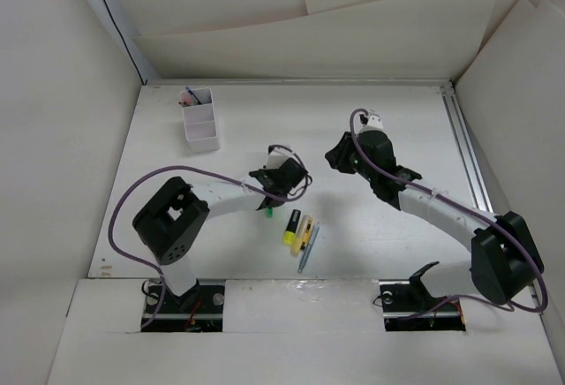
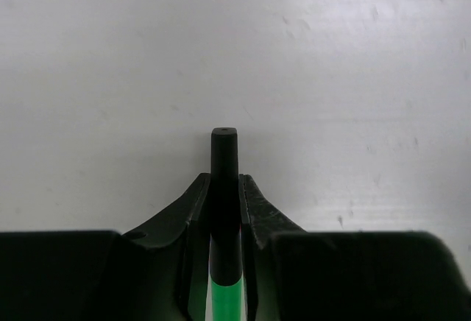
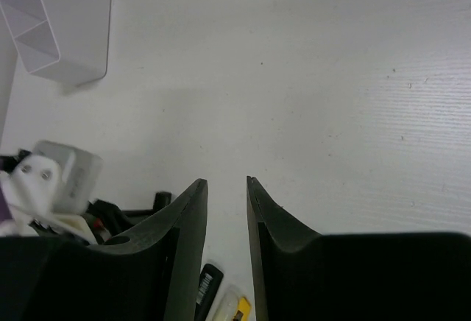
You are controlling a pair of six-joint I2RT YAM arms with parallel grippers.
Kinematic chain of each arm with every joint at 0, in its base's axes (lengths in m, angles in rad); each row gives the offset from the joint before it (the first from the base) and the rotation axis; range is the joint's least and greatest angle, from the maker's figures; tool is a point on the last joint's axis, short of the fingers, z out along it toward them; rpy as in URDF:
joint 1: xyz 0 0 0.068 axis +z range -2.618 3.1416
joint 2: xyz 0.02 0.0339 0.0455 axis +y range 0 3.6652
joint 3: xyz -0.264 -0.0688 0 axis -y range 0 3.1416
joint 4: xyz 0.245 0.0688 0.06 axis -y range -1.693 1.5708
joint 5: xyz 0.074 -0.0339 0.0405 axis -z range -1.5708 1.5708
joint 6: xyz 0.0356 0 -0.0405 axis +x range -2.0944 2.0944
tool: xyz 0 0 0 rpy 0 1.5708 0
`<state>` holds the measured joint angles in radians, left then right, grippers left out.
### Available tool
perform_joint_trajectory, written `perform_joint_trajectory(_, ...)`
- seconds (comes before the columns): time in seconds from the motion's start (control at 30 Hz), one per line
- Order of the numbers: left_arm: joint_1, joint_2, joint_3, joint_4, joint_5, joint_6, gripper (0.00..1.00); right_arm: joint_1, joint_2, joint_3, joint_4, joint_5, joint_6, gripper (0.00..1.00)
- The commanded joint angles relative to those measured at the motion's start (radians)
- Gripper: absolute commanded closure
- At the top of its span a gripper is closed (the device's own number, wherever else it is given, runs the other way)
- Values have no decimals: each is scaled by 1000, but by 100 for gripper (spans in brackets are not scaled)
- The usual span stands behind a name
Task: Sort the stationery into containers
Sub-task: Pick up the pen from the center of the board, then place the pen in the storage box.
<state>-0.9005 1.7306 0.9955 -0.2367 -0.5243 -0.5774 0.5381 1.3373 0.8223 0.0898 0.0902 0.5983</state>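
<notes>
At the far left stands the container, a small white box with divided compartments. A few pens already poke out of its farthest one. It looks light, so I judge that a marker arriving at a slant could catch the rim and shove or tip the box rather than drop in.

My left claw is pinching the green marker, with both jaws pressed against its black end. That hold sits close to one tip and the green body trails back under my wrist. I expect the marker may swivel or slide in the pinch as I swing it toward the box. If the black part is a cap, it could pull off. I cannot tell whether the marker is clear of the table.

Just right of that claw lie a yellow highlighter and a grey pen, close together. The trailing green end could sweep them out of place.

My right claw is spread and holds nothing, hovering above the table beyond those loose pieces. The two wrists are near each other, so a careless swing could knock them together.
</notes>
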Motion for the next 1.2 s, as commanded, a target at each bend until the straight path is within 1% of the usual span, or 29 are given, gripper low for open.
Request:
perform_joint_trajectory(0.0, 96, -117, 66, 46, -7, -9, 100, 8, 10, 43, 22, -12, -6, 66)
perform_joint_trajectory(0.03, 124, -126, 101, 59, 3, -9, 100, 8, 10, 43, 22, -12, -6, 66)
perform_joint_trajectory(0.07, 176, -138, 118, 79, 13, -9, 100, 8, 10, 43, 22, -12, -6, 66)
perform_joint_trajectory(0.13, 231, -138, 156, 92, 33, 2, 100, 8, 10, 43, 22, -12, -6, 66)
perform_joint_trajectory(0.17, 291, -138, 195, 93, 50, -9, 100, 8, 10, 43, 22, -12, -6, 66)
perform_joint_trajectory(0.23, 359, -138, 224, 120, 102, -28, 100, 8, 10, 43, 22, -23, -6, 66)
perform_joint_trajectory(0.27, 392, -157, 224, 141, 119, -39, 100, 8, 10, 43, 22, -23, -6, 66)
perform_joint_trajectory(0.3, 455, -170, 224, 205, 136, -48, 100, 8, 10, 43, 22, -33, -6, 66)
perform_joint_trajectory(0.4, 534, -221, 164, 331, 149, -59, 100, 8, 10, 43, 22, -33, -6, 66)
perform_joint_trajectory(0.43, 546, -221, 164, 382, 129, -59, 100, 8, 10, 43, 22, -44, -6, 66)
perform_joint_trajectory(0.47, 555, -221, 164, 396, 85, -50, 100, 8, 10, 43, 22, -56, -6, 66)
perform_joint_trajectory(0.57, 598, -188, 244, 396, 15, -36, 100, 8, 10, 43, 31, -69, -17, 66)
perform_joint_trajectory(0.6, 598, -177, 265, 396, -50, -6, 100, 8, 19, 52, 40, -93, -17, 66)
perform_joint_trajectory(0.7, 611, -123, 324, 465, -161, 63, 100, 8, 19, 52, 41, -112, -26, 66)
perform_joint_trajectory(0.73, 611, -90, 354, 482, -184, 111, 100, 8, 19, 52, 50, -112, -26, 66)
perform_joint_trajectory(0.83, 611, -36, 396, 525, -282, 165, 100, 17, 28, 52, 59, -112, -35, 66)
perform_joint_trajectory(0.87, 611, -4, 406, 543, -299, 224, 100, 17, 28, 52, 59, -112, -35, 66)
perform_joint_trajectory(0.9, 611, 13, 407, 595, -315, 255, 100, 17, 37, 52, 59, -112, -35, 66)
perform_joint_trajectory(0.97, 611, 64, 416, 638, -373, 316, 100, 17, 46, 52, 68, -122, -35, 66)
perform_joint_trajectory(1.0, 611, 81, 426, 698, -408, 383, 100, 17, 46, 52, 68, -132, -35, 66)
perform_joint_trajectory(1.1, 611, 157, 446, 758, -453, 467, 100, 17, 59, 52, 77, -132, -44, 66)
perform_joint_trajectory(1.17, 611, 190, 456, 829, -474, 539, 100, 17, 68, 52, 77, -142, -45, 66)
